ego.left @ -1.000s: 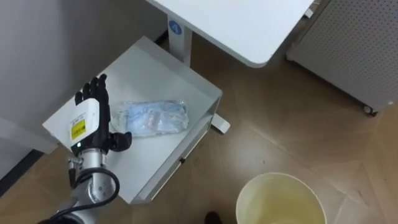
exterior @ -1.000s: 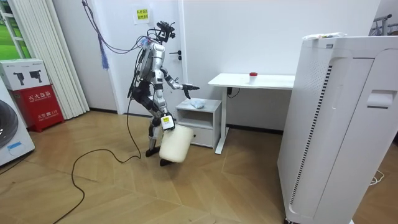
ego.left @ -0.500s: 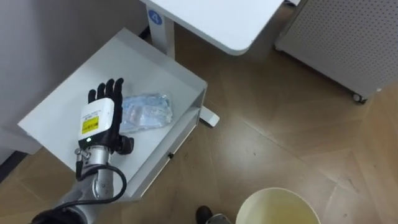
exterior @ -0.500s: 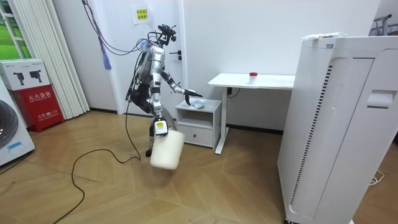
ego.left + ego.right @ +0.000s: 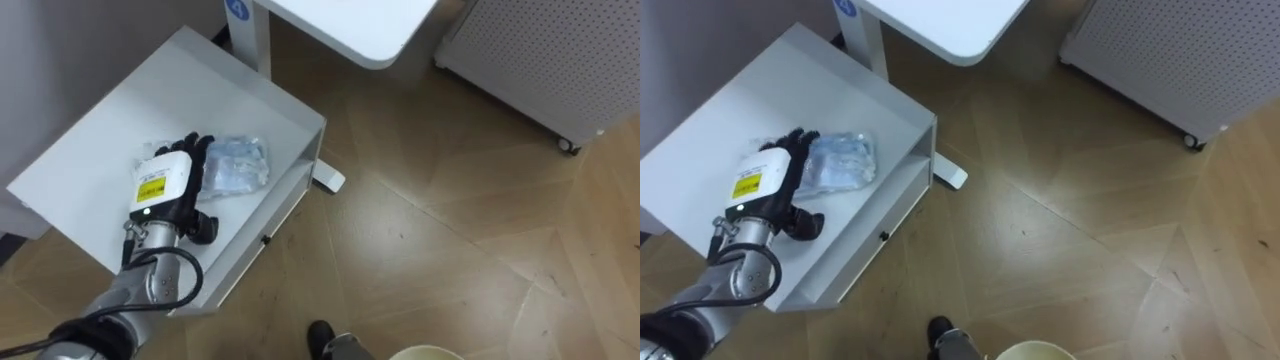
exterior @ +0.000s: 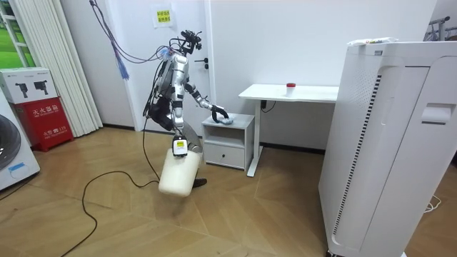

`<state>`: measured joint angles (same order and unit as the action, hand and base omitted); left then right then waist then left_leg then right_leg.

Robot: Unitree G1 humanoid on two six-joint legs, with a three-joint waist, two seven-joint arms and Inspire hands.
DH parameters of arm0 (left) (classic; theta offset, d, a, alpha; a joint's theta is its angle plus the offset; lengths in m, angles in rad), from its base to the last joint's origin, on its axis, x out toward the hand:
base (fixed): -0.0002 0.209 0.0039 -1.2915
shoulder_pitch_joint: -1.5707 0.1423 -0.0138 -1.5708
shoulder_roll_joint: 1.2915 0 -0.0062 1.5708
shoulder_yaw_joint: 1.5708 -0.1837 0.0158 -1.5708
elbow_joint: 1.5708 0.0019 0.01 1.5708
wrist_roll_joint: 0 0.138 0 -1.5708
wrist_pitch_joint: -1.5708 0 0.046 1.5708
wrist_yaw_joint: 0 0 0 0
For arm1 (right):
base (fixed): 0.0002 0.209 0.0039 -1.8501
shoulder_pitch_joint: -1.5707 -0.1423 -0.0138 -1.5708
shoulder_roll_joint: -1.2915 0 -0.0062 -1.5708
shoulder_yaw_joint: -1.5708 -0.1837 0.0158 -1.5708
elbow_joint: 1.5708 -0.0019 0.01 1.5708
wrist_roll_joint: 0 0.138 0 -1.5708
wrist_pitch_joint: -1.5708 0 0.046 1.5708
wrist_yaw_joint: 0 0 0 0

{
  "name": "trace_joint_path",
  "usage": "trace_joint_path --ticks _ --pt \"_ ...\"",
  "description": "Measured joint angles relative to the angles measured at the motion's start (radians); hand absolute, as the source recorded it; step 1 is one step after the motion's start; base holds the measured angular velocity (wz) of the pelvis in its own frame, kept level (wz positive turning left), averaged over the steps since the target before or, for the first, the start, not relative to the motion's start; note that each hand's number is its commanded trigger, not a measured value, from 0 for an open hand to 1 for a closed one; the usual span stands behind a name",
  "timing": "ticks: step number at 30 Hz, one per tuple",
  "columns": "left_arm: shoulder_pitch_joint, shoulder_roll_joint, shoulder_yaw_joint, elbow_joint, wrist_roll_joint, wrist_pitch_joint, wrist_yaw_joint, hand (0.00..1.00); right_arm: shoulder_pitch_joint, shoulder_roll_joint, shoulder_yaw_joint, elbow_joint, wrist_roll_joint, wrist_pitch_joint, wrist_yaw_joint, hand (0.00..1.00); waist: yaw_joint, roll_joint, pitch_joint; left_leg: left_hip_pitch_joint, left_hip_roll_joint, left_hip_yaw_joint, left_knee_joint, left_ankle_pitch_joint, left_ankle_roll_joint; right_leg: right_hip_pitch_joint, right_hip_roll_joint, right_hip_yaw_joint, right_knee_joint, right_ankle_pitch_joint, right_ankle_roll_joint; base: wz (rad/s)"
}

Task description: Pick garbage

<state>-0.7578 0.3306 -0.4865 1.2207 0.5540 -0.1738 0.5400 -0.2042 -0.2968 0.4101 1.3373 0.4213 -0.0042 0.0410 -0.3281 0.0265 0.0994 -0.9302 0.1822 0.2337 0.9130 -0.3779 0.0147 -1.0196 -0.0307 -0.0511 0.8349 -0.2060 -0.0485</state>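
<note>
The left hand (image 5: 165, 185) has slid onto the plastic bag (image 5: 238, 165) on the counter (image 5: 90, 150) — contact made (clamped or not, I cannot tell) — so lifting comes next.

White cabinet (image 5: 110, 130) (plastic bag (image 5: 238, 165) on top)

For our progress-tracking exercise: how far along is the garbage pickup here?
Done: the robot stands at the white cabinet, bin hanging from its right hand. In hand: its left hand lies on the crumpled plastic wrapper. Left: lifting the wrapper off the cabinet into the bin.
</note>
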Motion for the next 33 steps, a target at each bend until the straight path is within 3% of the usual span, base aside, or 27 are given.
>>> trace_joint_path --ticks 9,19,23,28,31,33 --pt "-0.014 0.006 -0.009 0.024 -0.015 0.060 -0.056 1.00 0.001 -0.002 0.001 -0.021 -0.005 0.031 0.029 1.00 -0.021 -0.001 -0.0017 0.003 -0.003 0.003 0.009 -0.002 0.004 -0.001 -0.002 0.003 0.017 -0.004 0.001 0.00" --pt "-0.002 0.004 -0.006 0.030 -0.048 0.075 -0.101 1.00 0.001 -0.008 0.005 -0.066 -0.026 0.044 -0.005 1.00 -0.018 -0.004 -0.0070 0.031 -0.002 0.012 0.009 -0.001 0.002 0.017 0.000 0.011 0.022 -0.003 0.000 -0.01" --pt "0.026 0.002 -0.004 0.026 -0.084 0.055 -0.095 1.00 -0.002 -0.007 0.015 -0.068 -0.033 0.015 -0.035 1.00 -0.016 -0.004 -0.0071 0.041 -0.002 0.008 0.007 0.000 0.001 0.029 0.000 0.009 0.018 -0.003 -0.001 0.00" --pt "0.058 -0.020 0.014 0.016 -0.227 0.011 -0.109 1.00 -0.014 -0.006 -0.003 -0.078 -0.028 -0.022 -0.086 1.00 0.015 -0.004 -0.0072 0.054 -0.003 0.011 0.005 0.001 0.002 0.040 0.001 0.013 0.016 -0.002 0.000 -0.01" --pt "0.089 -0.031 0.012 -0.050 -0.309 -0.004 -0.134 1.00 -0.036 -0.009 -0.004 -0.106 -0.024 -0.050 -0.130 1.00 0.036 -0.008 -0.0093 0.054 -0.003 0.008 -0.001 0.005 0.004 0.043 0.001 0.016 0.006 0.003 -0.001 0.00" --pt "0.110 -0.054 0.010 -0.079 -0.327 -0.018 -0.140 1.00 -0.050 -0.005 -0.002 -0.106 -0.022 -0.061 -0.145 1.00 0.044 -0.010 -0.0102 0.059 -0.004 0.007 -0.017 0.013 0.004 0.053 0.002 0.012 -0.015 0.015 0.000 0.00"
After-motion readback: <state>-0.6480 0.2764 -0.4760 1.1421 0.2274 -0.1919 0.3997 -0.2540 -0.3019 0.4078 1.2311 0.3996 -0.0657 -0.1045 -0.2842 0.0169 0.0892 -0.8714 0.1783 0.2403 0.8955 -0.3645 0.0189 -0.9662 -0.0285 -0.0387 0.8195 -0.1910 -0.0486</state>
